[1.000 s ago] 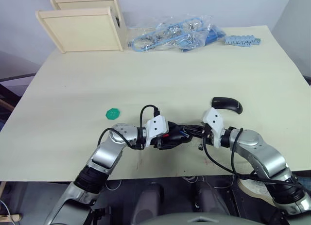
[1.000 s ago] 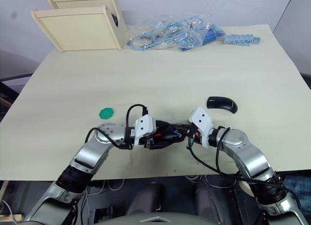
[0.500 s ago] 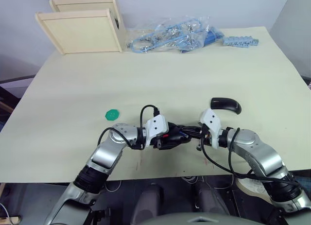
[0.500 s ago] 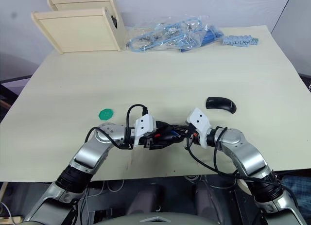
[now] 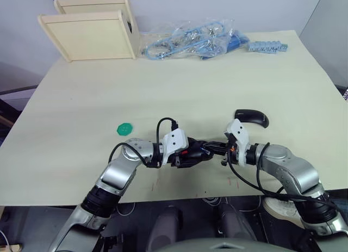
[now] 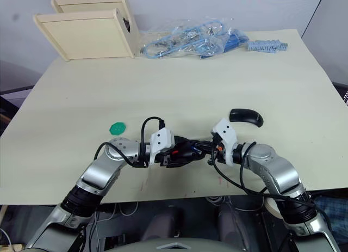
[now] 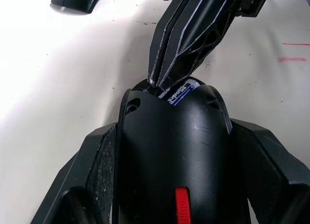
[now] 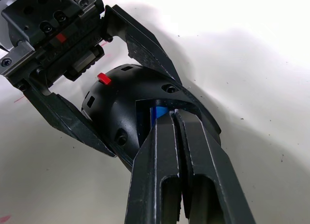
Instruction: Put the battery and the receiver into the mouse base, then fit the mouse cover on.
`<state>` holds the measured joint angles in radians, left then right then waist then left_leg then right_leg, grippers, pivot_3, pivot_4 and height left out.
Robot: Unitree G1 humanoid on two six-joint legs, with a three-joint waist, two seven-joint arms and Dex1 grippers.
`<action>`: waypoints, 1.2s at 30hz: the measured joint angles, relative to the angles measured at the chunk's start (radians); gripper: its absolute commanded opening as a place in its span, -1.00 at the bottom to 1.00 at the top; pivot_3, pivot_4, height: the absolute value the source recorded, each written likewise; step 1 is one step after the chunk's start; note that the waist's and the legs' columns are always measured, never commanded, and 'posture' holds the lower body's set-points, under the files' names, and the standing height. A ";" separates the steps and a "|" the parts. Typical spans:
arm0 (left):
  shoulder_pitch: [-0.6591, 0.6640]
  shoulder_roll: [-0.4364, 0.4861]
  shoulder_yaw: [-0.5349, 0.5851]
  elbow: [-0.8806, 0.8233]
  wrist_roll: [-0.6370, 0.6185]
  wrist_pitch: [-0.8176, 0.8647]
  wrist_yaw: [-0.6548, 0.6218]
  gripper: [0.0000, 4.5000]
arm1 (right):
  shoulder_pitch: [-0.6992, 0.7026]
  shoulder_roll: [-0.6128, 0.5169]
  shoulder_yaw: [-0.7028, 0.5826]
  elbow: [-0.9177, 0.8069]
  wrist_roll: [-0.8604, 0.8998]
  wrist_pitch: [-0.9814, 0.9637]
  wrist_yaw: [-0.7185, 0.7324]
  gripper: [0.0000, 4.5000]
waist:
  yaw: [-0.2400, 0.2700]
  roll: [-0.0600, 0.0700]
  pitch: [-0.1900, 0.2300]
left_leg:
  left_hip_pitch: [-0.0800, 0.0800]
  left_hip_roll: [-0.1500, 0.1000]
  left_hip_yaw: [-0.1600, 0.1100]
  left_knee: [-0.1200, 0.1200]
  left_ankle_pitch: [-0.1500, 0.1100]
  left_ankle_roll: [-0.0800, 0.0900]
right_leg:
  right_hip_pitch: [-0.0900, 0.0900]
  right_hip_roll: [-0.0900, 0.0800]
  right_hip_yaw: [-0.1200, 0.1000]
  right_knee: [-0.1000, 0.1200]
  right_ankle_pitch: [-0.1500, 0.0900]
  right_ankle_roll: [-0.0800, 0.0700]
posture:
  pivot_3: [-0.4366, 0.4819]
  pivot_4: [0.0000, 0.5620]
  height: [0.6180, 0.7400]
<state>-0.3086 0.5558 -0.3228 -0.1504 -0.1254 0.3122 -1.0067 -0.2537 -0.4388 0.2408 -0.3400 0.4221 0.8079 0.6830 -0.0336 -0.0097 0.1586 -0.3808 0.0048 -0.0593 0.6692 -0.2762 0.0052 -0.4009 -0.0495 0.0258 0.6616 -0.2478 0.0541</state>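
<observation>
Left eye view: near the front edge of the surface [image 5: 179, 83], the left gripper [image 5: 191, 154] clamps the mouse base [image 5: 187, 155] between its two fingers. The right gripper [image 5: 209, 149] reaches in from the opposite side, its tips at the base's end. The mouse cover [image 5: 252, 117] lies well apart behind the right arm. A green disc [image 5: 125, 128] sits off to the left.

Left wrist view: the mouse base [image 7: 174, 161] is held by both sides, a red tab showing. The right gripper's fingers [image 7: 193, 35] are pressed together, tips at the blue-labelled battery [image 7: 179, 93] in the base's end.

Right wrist view: narrow fingertips [image 8: 169, 125] touch the blue battery [image 8: 159, 112] inside an opening of the base.
</observation>
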 measured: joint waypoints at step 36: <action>0.130 0.166 0.234 -0.146 -0.245 0.097 -0.098 1.00 | 0.386 -0.249 -0.413 -0.205 0.132 -0.314 0.221 -0.54 | 0.005 0.000 0.004 | -0.002 0.001 0.001 0.000 0.000 0.000 | -0.001 0.000 0.000 -0.001 0.000 0.000 | -0.05 -0.47 1.00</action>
<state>-0.1781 0.7221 -0.0887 -0.2969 -0.3706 0.4090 -1.1050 0.1319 -0.6879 -0.1726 -0.5453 0.5540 0.4943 0.9039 -0.0283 -0.0097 0.1622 -0.3832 0.0054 -0.0585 0.6693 -0.2763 0.0052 -0.4018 -0.0498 0.0257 0.6606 -0.2480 0.0543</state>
